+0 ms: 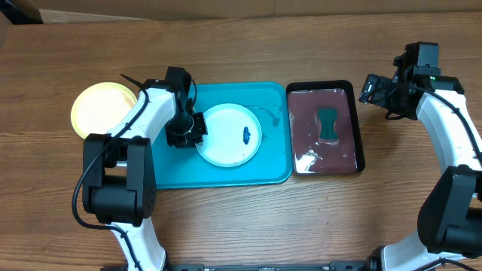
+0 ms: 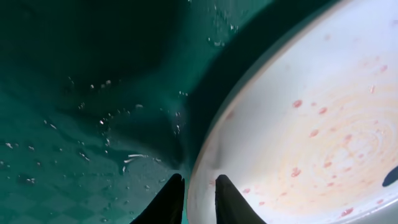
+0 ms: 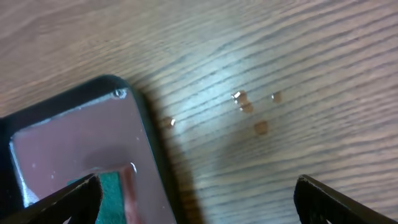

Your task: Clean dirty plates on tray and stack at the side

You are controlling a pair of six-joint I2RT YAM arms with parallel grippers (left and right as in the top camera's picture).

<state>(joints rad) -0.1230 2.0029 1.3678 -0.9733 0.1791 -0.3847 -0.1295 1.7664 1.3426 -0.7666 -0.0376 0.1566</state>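
A white plate (image 1: 230, 135) with a small dark blue smudge (image 1: 247, 135) lies in the turquoise tray (image 1: 271, 169). My left gripper (image 1: 188, 134) is at the plate's left edge. In the left wrist view its fingers (image 2: 198, 199) are slightly open around the white plate's rim (image 2: 205, 180), one finger inside and one outside. The plate (image 2: 311, 137) shows reddish specks there. A yellow-green plate (image 1: 102, 109) lies on the table left of the tray. My right gripper (image 1: 374, 88) is open and empty above the table, right of the black tray. The pale blue plate is out of view.
A black tray (image 1: 358, 128) with reddish water holds a green sponge (image 1: 327, 124) right of the turquoise tray. In the right wrist view its corner (image 3: 118, 93) and a few water drops (image 3: 249, 109) on the wood show. Water drops lie on the turquoise tray floor (image 2: 93, 137).
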